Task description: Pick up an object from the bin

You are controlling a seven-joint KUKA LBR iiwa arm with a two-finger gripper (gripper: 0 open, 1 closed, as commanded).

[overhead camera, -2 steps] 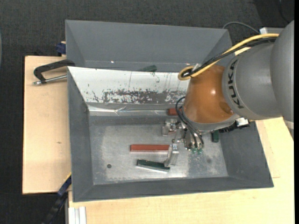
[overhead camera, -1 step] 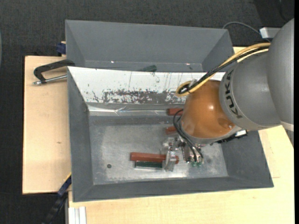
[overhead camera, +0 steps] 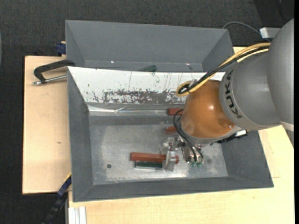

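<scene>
Jaws sit low in the bin (overhead camera: pixel 78 139), a red-brown bar (overhead camera: pixel 147 157) just beside them; their opening cannot be told, and nothing looks lifted yet.

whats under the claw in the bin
The right end of a long red-brown bar lying on the bin floor. The claw covers that end, so whether it touches cannot be told.

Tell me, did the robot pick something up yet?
Not yet. Done: the end effector is low over the floor of the bin, right at the right end of a long reddish-brown bar near the front wall. In hand: nothing looks lifted, and the bar lies flat on the floor. Left: getting a firm grip and lifting it out.
</scene>
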